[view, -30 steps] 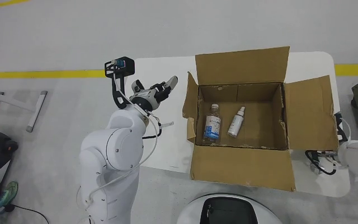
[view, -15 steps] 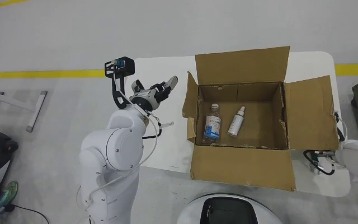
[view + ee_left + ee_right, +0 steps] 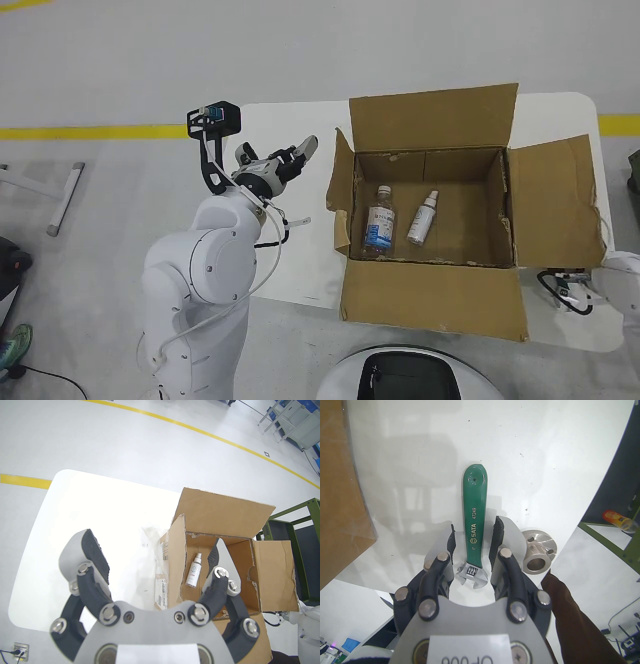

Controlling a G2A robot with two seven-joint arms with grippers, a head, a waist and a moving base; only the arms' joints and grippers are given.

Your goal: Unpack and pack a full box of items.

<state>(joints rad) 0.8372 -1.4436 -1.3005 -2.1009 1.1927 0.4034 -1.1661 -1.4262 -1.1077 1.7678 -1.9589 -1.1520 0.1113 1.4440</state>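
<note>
Top view first: the cardboard box [image 3: 430, 118] sits open on the white table [image 3: 290, 120], all four flaps folded outward. Two items lie flat on its floor, side by side but apart: a clear bottle with a blue label [image 3: 379, 222] toward the left wall and a small white spray bottle [image 3: 423, 218] near the middle. The left gripper [image 3: 295, 155] hangs above the table's bare left part, just beside the box's torn left flap, its jaws spread wide with nothing between them. From the left wrist view the spray bottle [image 3: 194, 571] shows past one finger pad [image 3: 214, 556].

Over by the box's right side, the right gripper [image 3: 475, 527] is low over the tabletop. Its jaws are partly open and straddle the green handle of an adjustable wrench [image 3: 473, 500] lying flat there, with a gap on each side. A metal flange [image 3: 538, 552] rests just beside the wrench.
</note>
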